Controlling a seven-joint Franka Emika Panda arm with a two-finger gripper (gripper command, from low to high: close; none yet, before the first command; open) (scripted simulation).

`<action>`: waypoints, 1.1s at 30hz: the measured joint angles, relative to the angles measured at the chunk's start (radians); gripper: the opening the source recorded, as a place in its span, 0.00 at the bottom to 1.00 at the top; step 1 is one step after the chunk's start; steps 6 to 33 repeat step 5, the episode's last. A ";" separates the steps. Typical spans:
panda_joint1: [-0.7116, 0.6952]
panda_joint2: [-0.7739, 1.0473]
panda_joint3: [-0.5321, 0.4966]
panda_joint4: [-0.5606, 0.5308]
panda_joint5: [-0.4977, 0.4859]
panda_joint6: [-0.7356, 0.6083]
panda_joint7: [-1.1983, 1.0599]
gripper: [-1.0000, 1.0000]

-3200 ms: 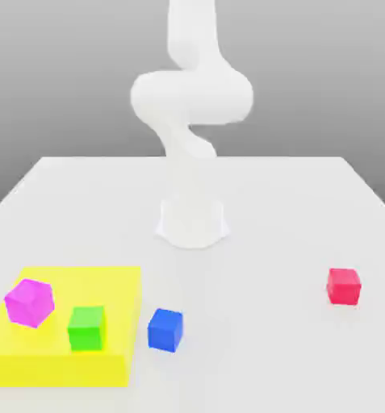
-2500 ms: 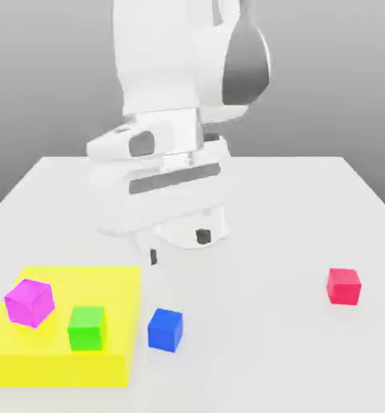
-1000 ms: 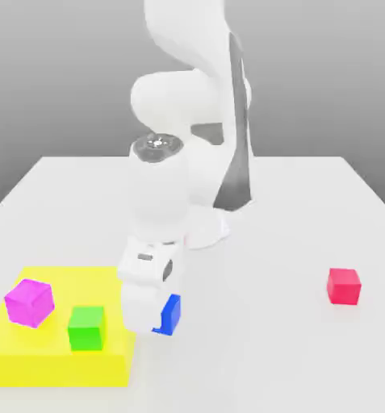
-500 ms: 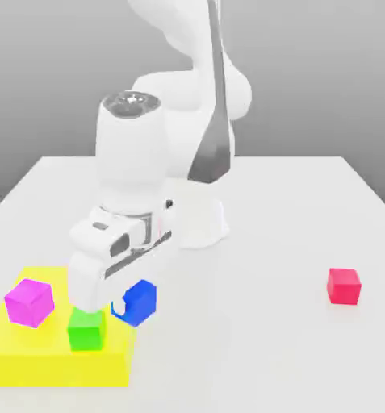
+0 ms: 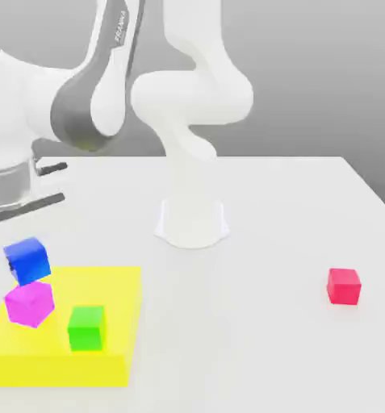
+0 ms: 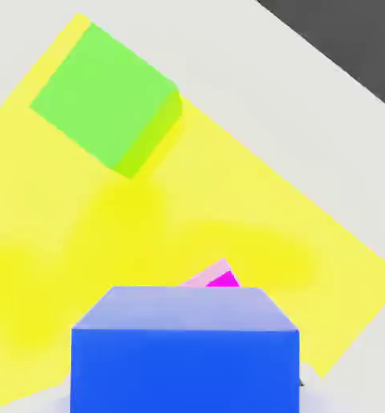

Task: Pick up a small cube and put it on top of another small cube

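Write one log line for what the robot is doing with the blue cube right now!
phase: carry | held: blue cube | position: above magenta cube on yellow mat | green cube: on mat | red cube: on table

A bright blue cube (image 5: 27,259) is showing above a magenta cube (image 5: 29,303), beside a green cube (image 5: 86,327) on a yellow pad (image 5: 106,355), with a red cube (image 5: 343,285) apart on the white table (image 5: 268,347).
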 joint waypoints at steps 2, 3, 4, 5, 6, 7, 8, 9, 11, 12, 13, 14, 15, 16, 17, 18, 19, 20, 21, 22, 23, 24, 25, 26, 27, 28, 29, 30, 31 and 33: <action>0.001 0.028 -0.002 -0.008 0.016 0.039 -0.012 0.00; -0.002 0.040 -0.004 -0.012 0.019 0.061 -0.015 0.00; -0.004 0.048 -0.005 -0.015 0.019 0.076 -0.015 1.00; -0.003 0.048 -0.005 -0.015 0.019 0.076 -0.015 1.00; -0.003 0.048 -0.005 -0.015 0.019 0.076 -0.015 1.00; -0.003 0.048 -0.005 -0.015 0.019 0.076 -0.015 1.00; -0.003 0.048 -0.005 -0.015 0.019 0.076 -0.015 1.00; -0.003 0.048 -0.005 -0.015 0.019 0.076 -0.015 1.00; -0.003 0.048 -0.005 -0.015 0.019 0.076 -0.015 1.00; -0.003 0.048 -0.005 -0.015 0.019 0.076 -0.015 1.00; -0.003 0.048 -0.005 -0.015 0.019 0.076 -0.015 1.00; -0.003 0.048 -0.005 -0.015 0.019 0.076 -0.015 1.00; -0.003 0.048 -0.005 -0.015 0.019 0.076 -0.015 1.00; -0.003 0.048 -0.005 -0.015 0.019 0.076 -0.015 1.00; -0.003 0.048 -0.005 -0.015 0.019 0.076 -0.015 1.00; -0.003 0.048 -0.005 -0.015 0.019 0.076 -0.015 1.00; -0.003 0.048 -0.005 -0.015 0.019 0.076 -0.015 1.00; -0.003 0.048 -0.005 -0.015 0.019 0.076 -0.015 1.00; -0.003 0.048 -0.005 -0.015 0.019 0.076 -0.015 1.00; -0.003 0.048 -0.005 -0.015 0.019 0.076 -0.015 1.00; -0.003 0.048 -0.005 -0.015 0.019 0.076 -0.015 1.00; -0.003 0.048 -0.005 -0.015 0.019 0.076 -0.015 1.00; -0.003 0.048 -0.005 -0.015 0.019 0.076 -0.015 1.00; -0.003 0.048 -0.005 -0.015 0.019 0.076 -0.015 1.00; -0.003 0.048 -0.005 -0.015 0.019 0.076 -0.015 1.00; -0.003 0.048 -0.005 -0.015 0.019 0.076 -0.015 1.00; -0.003 0.048 -0.005 -0.015 0.019 0.076 -0.015 1.00; -0.003 0.048 -0.005 -0.015 0.019 0.076 -0.015 1.00; -0.003 0.048 -0.005 -0.015 0.019 0.076 -0.015 1.00; -0.003 0.048 -0.005 -0.015 0.019 0.076 -0.015 1.00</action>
